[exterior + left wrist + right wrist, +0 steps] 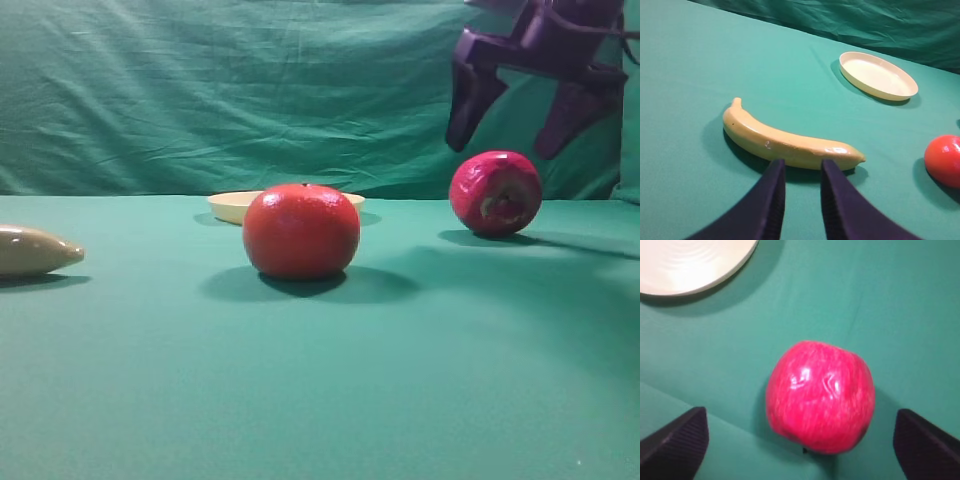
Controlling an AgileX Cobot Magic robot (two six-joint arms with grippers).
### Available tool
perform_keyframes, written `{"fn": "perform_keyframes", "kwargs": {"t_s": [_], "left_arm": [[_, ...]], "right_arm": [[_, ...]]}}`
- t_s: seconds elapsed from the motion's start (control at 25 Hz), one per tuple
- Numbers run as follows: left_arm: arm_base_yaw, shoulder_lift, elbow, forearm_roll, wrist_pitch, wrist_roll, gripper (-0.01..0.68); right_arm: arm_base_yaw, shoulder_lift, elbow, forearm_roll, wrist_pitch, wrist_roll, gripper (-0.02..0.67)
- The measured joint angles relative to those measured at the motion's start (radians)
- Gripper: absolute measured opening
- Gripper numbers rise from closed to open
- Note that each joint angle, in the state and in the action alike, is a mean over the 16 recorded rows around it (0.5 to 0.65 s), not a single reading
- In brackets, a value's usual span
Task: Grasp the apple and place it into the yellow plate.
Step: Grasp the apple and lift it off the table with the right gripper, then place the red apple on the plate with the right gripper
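While the right gripper [510,125] hangs wide open and empty, apple [495,193] on table just below, untouched between its jaws.

Low front view skims the green cloth table [320,400]; wrist views look down — all share the shallow cream-yellow plate [232,205].

Smooth green cloth tabletop [320,400], wrinkled green fabric backdrop [200,90] behind, soft shadows under even light

Yellow plate [232,205] half hidden behind orange-red fruit [301,231]; banana [35,250] cut off at left edge.
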Motion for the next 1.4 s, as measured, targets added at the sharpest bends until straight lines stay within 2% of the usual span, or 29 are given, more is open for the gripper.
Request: {"fn": "perform_keyframes", "kwargs": {"t_s": [0.12,0.6,0.88,1.12,1.4], "left_arm": [[0.0,0.0,0.0,0.0,0.0,0.0,0.157],[0.0,0.0,0.0,0.0,0.0,0.0,0.157],[0.0,0.0,0.0,0.0,0.0,0.0,0.157],[0.0,0.0,0.0,0.0,0.0,0.0,0.157],[0.0,0.0,0.0,0.0,0.0,0.0,0.157]], "right_arm": [[0.0,0.059,-0.03,0.006,-0.008,-0.009,0.642],[0.0,0.193,-0.12,0.012,0.009,-0.016,0.549],[0.016,0.2,-0.243,0.069,0.06,-0.035,0.506],[0.087,0.207,-0.365,0.135,0.008,-0.112,0.5],[0.209,0.254,-0.436,0.183,-0.198,-0.223,0.501]]}}
